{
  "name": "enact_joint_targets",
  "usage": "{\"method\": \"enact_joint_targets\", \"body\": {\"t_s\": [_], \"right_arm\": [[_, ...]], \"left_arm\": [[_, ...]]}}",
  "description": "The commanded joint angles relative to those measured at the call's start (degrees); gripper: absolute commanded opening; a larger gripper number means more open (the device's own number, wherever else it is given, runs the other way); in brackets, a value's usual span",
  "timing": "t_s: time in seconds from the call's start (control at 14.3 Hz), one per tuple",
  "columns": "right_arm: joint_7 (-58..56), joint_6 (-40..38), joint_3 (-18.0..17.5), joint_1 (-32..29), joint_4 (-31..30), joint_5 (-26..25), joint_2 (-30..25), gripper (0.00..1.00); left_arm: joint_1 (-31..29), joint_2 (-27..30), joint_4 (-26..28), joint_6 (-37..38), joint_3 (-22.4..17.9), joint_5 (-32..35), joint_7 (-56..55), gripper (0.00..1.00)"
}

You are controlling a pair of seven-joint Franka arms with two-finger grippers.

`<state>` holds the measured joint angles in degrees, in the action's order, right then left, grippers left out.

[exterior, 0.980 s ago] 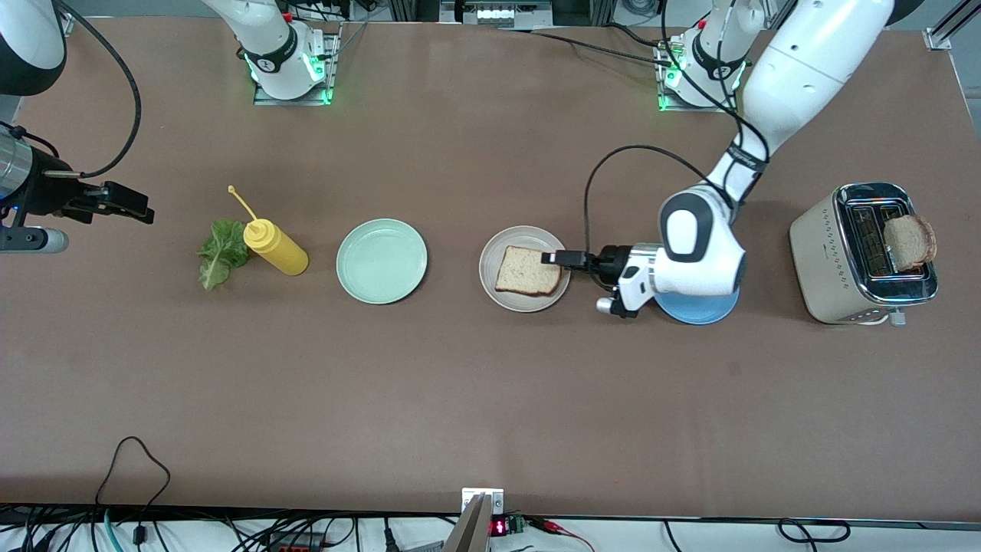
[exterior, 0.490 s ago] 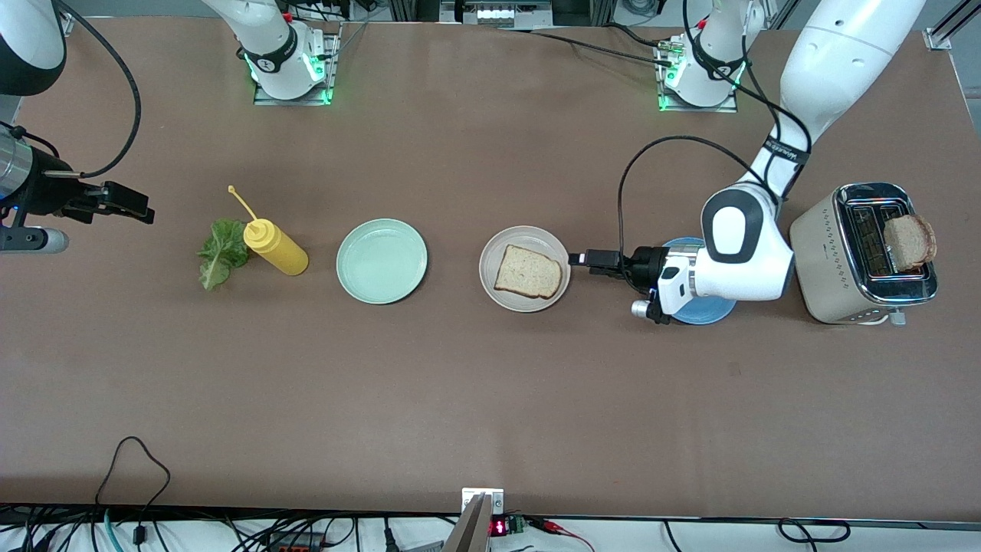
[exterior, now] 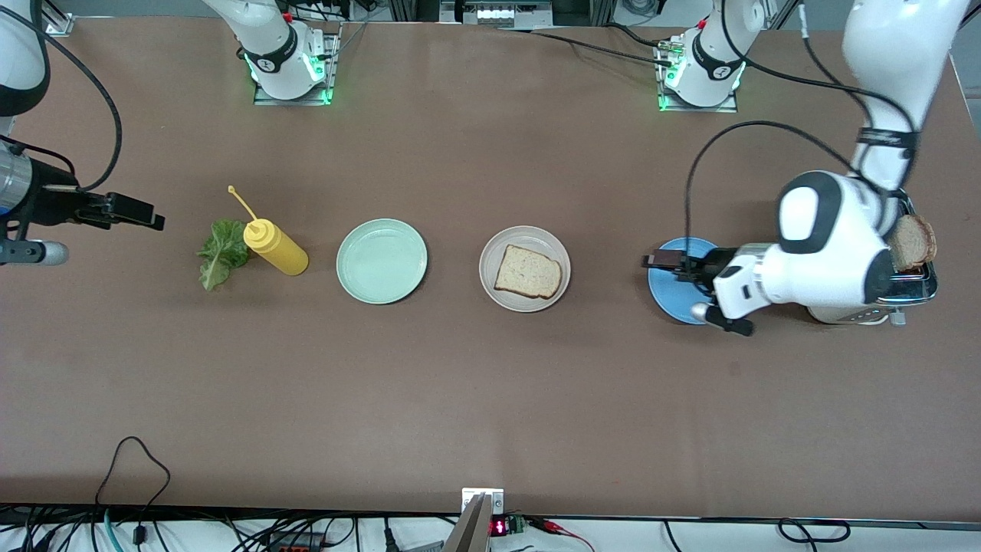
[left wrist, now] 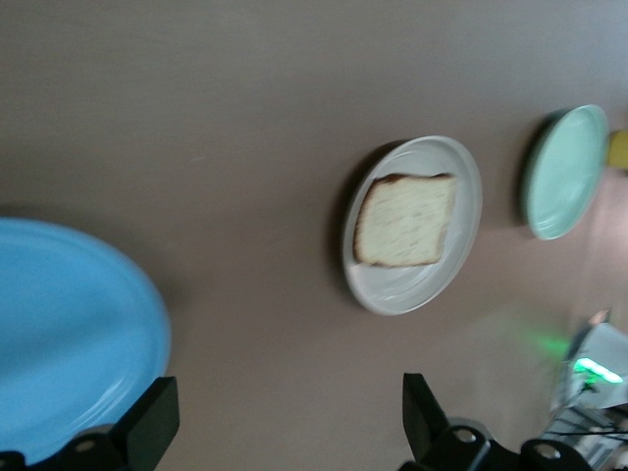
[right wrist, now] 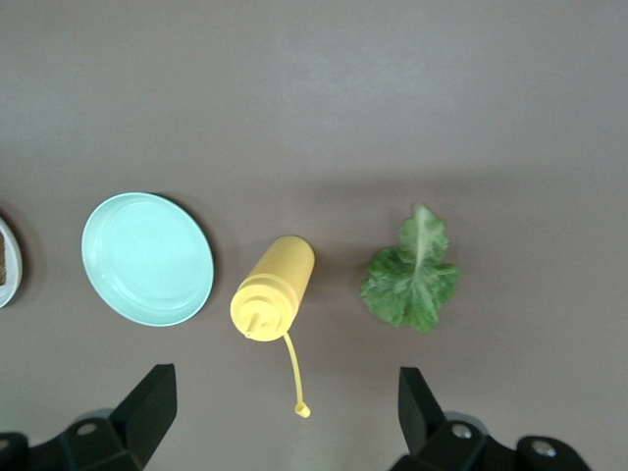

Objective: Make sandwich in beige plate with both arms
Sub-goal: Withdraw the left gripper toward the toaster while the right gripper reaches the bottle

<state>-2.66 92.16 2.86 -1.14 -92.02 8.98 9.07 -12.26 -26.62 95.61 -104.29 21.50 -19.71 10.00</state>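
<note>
One slice of toasted bread [exterior: 528, 272] lies flat on the beige plate [exterior: 529, 233] at mid-table; the left wrist view shows the same bread [left wrist: 405, 220] and beige plate [left wrist: 463, 186]. A second slice [exterior: 913, 241] leans on top of the toaster. The green lettuce leaf [exterior: 221, 253] lies on the table beside the yellow bottle and shows as lettuce [right wrist: 412, 280] in the right wrist view. My left gripper [exterior: 657, 261] [left wrist: 285, 422] hangs open and empty over the blue plate's edge. My right gripper [exterior: 139, 211] [right wrist: 283, 412] is open and empty, over the table beside the lettuce.
A yellow squeeze bottle [exterior: 276, 247] [right wrist: 273, 287] with a dangling cap lies between the lettuce and a mint green plate [exterior: 382, 261] [right wrist: 147, 258]. A blue plate [exterior: 668, 295] [left wrist: 69, 334] lies beside the toaster [exterior: 912, 290], which my left arm mostly covers.
My left gripper has drawn back from the beige plate's edge toward the toaster and now hangs over the blue plate. My right gripper has shifted slightly toward the lettuce.
</note>
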Motion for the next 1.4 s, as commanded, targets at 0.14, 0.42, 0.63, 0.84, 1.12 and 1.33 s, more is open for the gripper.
{"method": "enact_joint_targets", "body": {"t_s": [0.14,0.42,0.63,0.84,1.12,1.33], "right_arm": [[-17.1,5.1,-0.7,-2.3,-13.8,6.7,-6.9,1.00],[-46.8,14.2,-0.8,-5.1,-26.9,6.9,-11.3,1.00],[-65.1,21.2,-0.8,-6.7,-33.0,7.9,-11.6,1.00],[-79.6,25.6,-0.8,-8.7,-37.0,12.3,-11.1,1.00],[-98.8,29.1,-0.8,-11.5,-39.5,21.1,-7.7,1.00],[-111.8,29.1,-0.8,-14.1,-39.7,28.9,-3.5,1.00]], "left_arm": [[-0.6,0.3,-8.3,6.6,-0.5,12.5,-3.9,1.00],[-1.5,0.7,-17.3,7.2,-0.6,22.0,-4.1,1.00],[-0.4,0.6,-23.8,15.8,-2.1,22.6,-6.3,1.00],[10.3,3.1,-25.9,16.6,-16.7,21.6,-7.5,1.00],[12.3,13.0,-21.3,16.8,-20.7,18.7,-10.8,1.00],[11.7,19.8,-13.0,15.4,-20.9,18.8,-11.1,1.00]]}}
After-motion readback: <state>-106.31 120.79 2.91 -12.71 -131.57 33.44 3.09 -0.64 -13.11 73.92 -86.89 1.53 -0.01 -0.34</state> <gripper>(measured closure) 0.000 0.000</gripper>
